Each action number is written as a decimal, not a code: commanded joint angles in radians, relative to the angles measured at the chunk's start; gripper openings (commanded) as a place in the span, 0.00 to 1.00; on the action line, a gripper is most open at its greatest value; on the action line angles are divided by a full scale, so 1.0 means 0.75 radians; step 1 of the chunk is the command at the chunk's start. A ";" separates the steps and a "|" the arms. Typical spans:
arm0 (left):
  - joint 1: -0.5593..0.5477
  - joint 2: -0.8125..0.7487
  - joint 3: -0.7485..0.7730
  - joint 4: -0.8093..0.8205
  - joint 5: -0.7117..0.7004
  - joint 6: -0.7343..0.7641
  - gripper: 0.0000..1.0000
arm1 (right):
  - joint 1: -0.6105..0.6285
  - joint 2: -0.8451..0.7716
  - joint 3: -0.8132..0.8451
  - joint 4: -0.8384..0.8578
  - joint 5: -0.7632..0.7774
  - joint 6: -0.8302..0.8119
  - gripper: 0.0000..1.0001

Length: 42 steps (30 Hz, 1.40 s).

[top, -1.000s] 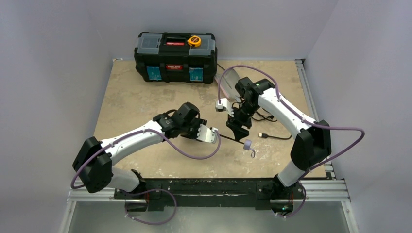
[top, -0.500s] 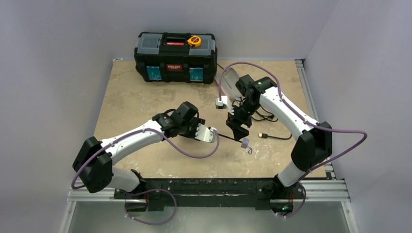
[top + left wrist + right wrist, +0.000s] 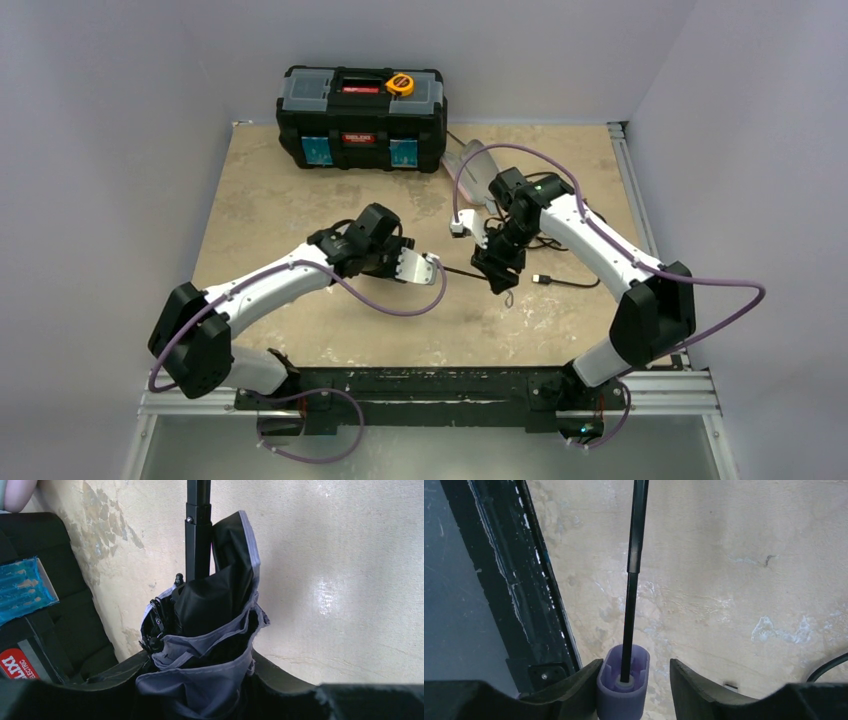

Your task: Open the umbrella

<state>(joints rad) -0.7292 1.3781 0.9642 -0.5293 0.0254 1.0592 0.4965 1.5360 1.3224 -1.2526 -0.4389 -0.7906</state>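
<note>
The umbrella is folded and lies between my arms. My left gripper (image 3: 424,268) is shut on its bunched pale lavender fabric (image 3: 200,680), with black lining showing inside. The thin black shaft (image 3: 460,272) runs right from there; it also shows in the left wrist view (image 3: 198,530). My right gripper (image 3: 500,272) is open around the small lavender handle (image 3: 623,686). The handle rests against the left finger (image 3: 574,685), and a gap shows to the right finger (image 3: 704,690). The shaft (image 3: 634,555) rises straight out of the handle.
A black toolbox (image 3: 360,115) with a yellow tape measure (image 3: 400,83) on its lid stands at the back. A pale fabric sleeve (image 3: 478,160) lies behind the right arm. A black cable (image 3: 565,282) lies at the right. The black front rail (image 3: 509,580) is close by.
My right gripper has barely moved, but has started to close around the handle. My left gripper has shifted slightly back and left with the fabric in it.
</note>
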 commanded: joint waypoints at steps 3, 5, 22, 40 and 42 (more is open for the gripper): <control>0.021 -0.064 0.056 0.024 0.039 -0.021 0.00 | 0.062 0.034 0.052 0.102 -0.001 0.074 0.35; 0.031 -0.063 0.079 0.016 0.044 -0.040 0.00 | 0.082 0.036 0.040 0.108 0.003 0.071 0.28; 0.025 -0.083 0.149 0.056 0.145 -0.022 0.00 | 0.169 0.171 0.373 0.112 -0.146 0.111 0.00; 0.847 -0.234 -0.092 0.028 0.116 0.456 0.00 | -0.521 -0.019 -0.033 -0.034 0.459 -0.516 0.00; 0.847 -0.233 -0.058 0.026 0.148 0.438 0.00 | -0.519 0.022 0.029 -0.070 0.433 -0.492 0.00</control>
<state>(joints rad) -0.2150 1.2465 0.8486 -0.4885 0.2935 1.3182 0.1844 1.5558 1.2884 -1.1332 -0.4271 -1.0721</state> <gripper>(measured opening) 0.427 0.311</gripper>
